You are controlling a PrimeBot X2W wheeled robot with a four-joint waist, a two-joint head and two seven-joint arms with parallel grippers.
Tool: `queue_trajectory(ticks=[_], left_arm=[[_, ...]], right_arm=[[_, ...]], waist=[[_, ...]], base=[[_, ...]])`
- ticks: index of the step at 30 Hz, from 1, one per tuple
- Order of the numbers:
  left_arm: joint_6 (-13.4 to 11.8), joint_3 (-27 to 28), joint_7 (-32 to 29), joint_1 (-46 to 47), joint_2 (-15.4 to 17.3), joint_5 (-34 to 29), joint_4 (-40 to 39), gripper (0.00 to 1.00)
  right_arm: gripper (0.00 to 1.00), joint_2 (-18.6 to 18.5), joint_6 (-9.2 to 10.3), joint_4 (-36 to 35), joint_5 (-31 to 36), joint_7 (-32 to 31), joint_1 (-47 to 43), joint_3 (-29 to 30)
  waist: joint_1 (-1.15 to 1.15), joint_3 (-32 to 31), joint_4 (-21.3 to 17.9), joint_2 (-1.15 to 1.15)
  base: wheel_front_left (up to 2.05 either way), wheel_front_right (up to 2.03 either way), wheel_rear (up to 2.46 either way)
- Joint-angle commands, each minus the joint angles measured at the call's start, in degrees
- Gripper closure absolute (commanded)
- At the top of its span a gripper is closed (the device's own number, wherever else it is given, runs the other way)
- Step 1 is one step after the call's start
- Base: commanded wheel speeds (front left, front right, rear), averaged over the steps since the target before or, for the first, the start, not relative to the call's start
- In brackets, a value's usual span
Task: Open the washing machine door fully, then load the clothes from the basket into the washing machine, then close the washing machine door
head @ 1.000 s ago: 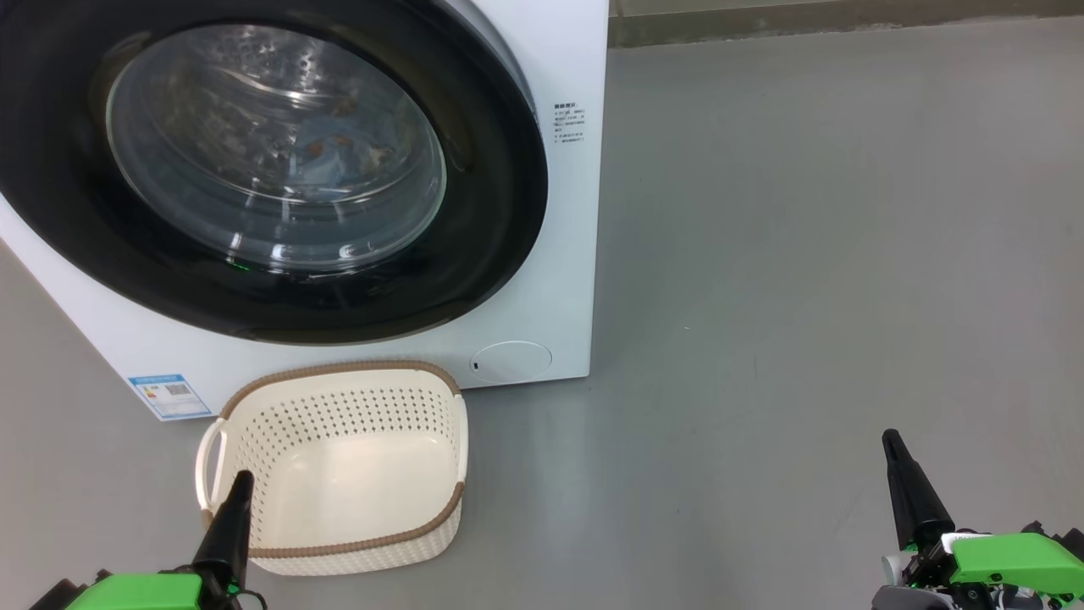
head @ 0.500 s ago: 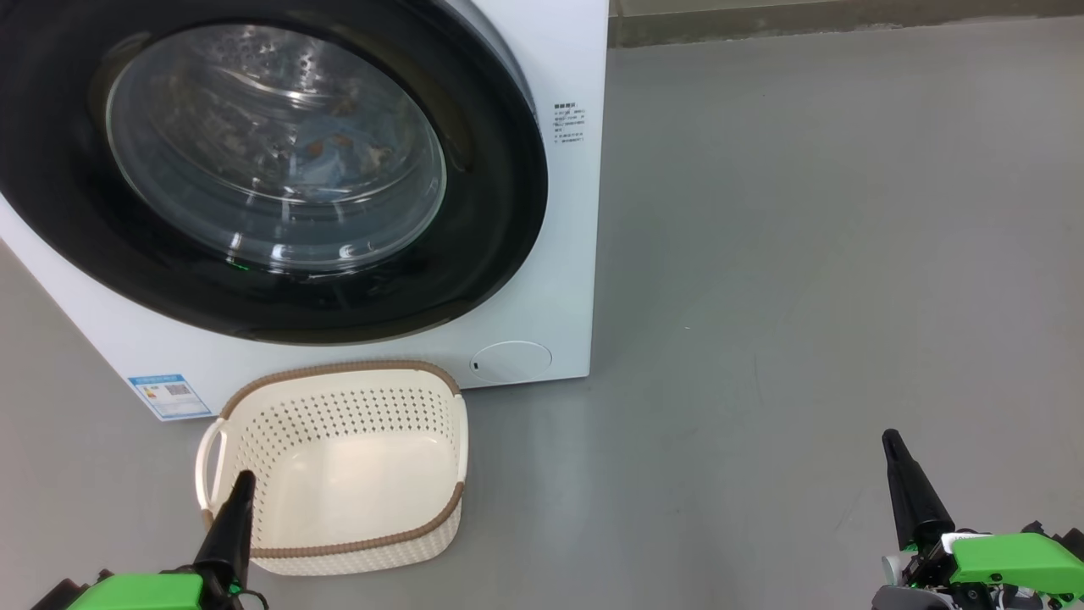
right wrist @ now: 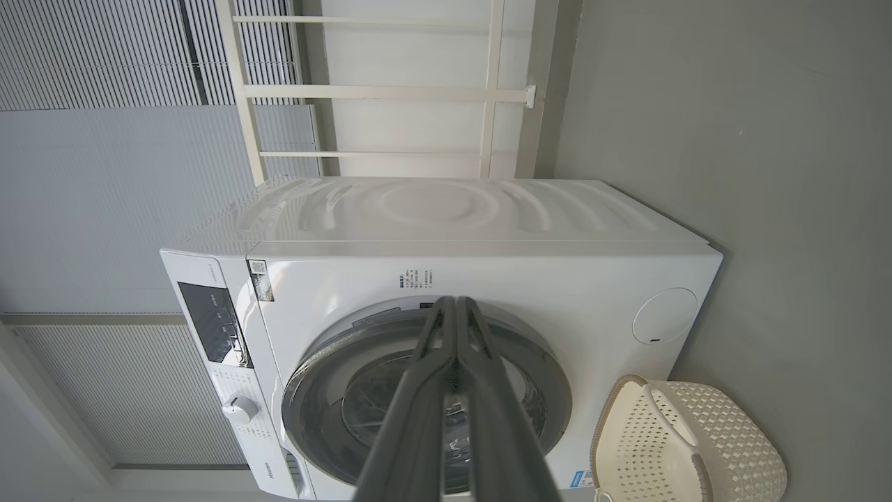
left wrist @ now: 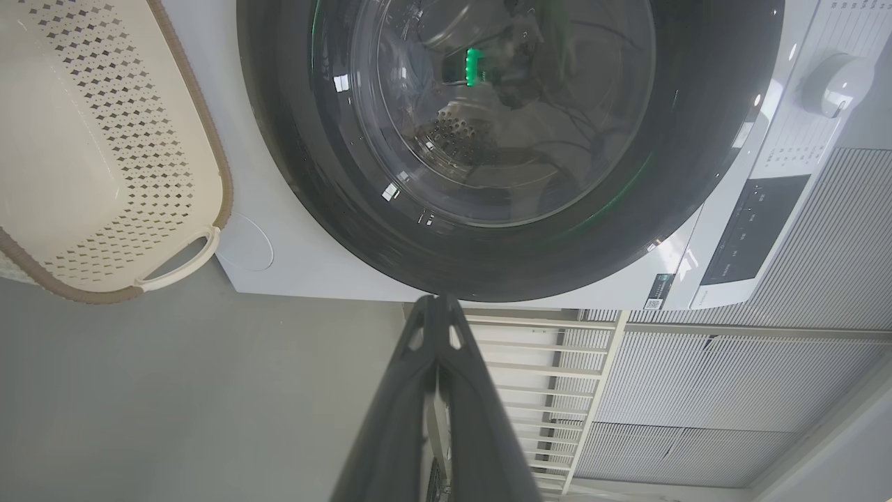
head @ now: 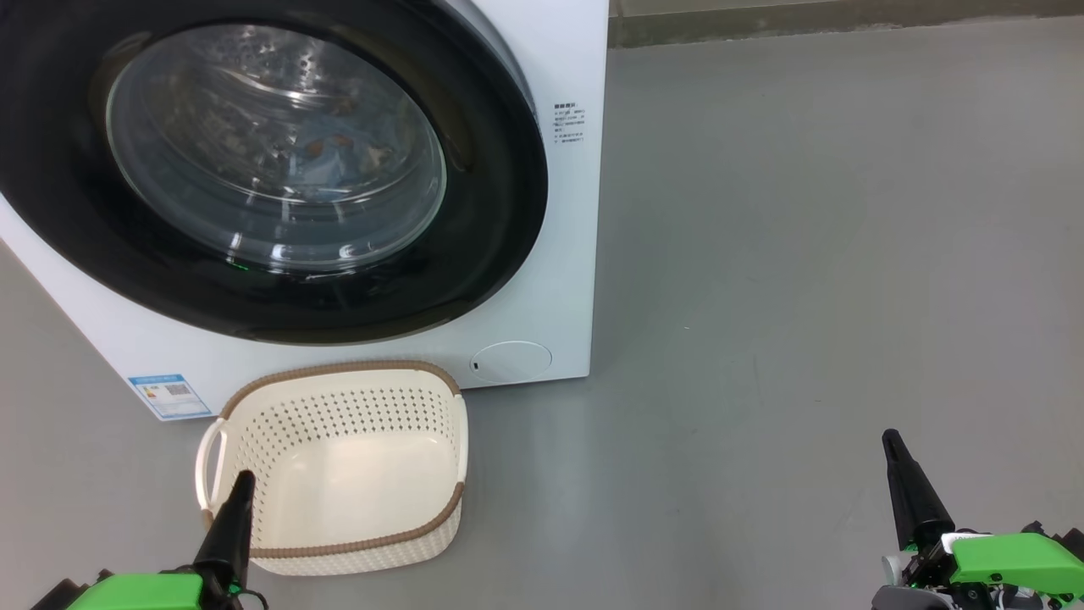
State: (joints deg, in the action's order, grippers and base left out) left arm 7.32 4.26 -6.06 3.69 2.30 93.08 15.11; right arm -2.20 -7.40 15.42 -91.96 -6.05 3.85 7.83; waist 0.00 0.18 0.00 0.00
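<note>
Both jaws are clenched on nothing: my left gripper (head: 241, 487) hangs by the near rim of the empty basket (head: 364, 542), my right gripper (head: 891, 445) over bare floor (head: 762, 254). The washing machine door (head: 474, 212) sits flush, clothes (head: 334, 157) showing behind its glass, so I judge both arms parked, work finished.

closed washing machine door (left wrist: 488, 265), empty basket (left wrist: 90, 139)

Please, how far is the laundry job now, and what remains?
It looks finished. The cream-white perforated plastic basket is empty; the large round black-rimmed door sits shut on the white washing machine, with light-blue clothes with brown-orange print showing through it. Nothing is in hand: the left gripper and right gripper are shut and hold nothing. Nothing appears left.
</note>
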Motion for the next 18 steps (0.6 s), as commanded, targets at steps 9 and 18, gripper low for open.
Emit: queue_trajectory(ticks=[9,18], left_arm=[[0.17,2.03,-0.24,2.48,0.78,-0.73,-1.08,1.00],[0.17,2.07,-0.27,2.48,0.75,-0.76,-1.08,1.00]], right_arm=[[1.00,-0.68,-0.09,-1.39,-0.15,-0.49,2.34,-1.24],[1.00,-0.68,-0.09,-1.39,-0.15,-0.49,2.34,-1.24]], waist=[[0.00,0.00,0.00,0.00],[0.00,0.00,0.00,0.00]], base=[[0.00,0.00,0.00],[0.00,0.00,0.00]])
